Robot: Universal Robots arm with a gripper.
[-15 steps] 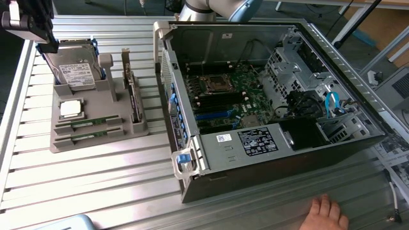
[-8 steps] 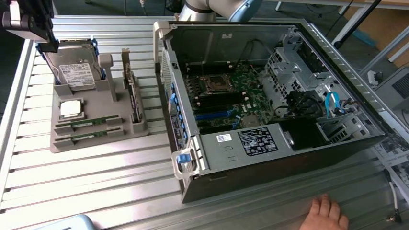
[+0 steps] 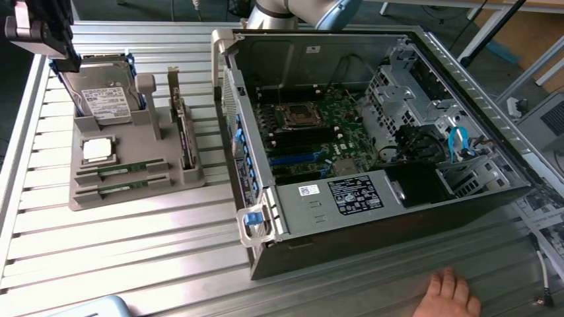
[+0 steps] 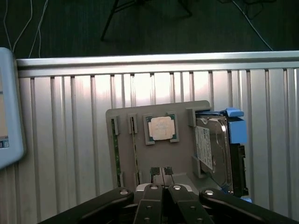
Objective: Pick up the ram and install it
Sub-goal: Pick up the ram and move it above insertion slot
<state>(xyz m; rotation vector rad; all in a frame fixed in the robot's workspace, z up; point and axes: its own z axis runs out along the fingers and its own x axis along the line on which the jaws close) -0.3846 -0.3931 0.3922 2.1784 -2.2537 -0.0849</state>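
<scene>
Hanging above the grey tray (image 3: 132,142), my claw (image 4: 162,190) is pinched fully shut on nothing. The ram (image 3: 121,168) lies slotted in that tray, at the left of the exterior view, beside its twin (image 3: 121,189) and just below the silver processor (image 3: 97,150); I touch neither stick.

Ribbed aluminium bench (image 3: 132,244), rail along edges. Grey parts holder (image 3: 123,139) flat on slats near edge at exterior view's left. Open computer case (image 3: 370,247) just beside it, mid-bench. Pale blue object (image 3: 88,307) at corner. Person's hand (image 3: 451,294) on slats by case.
</scene>
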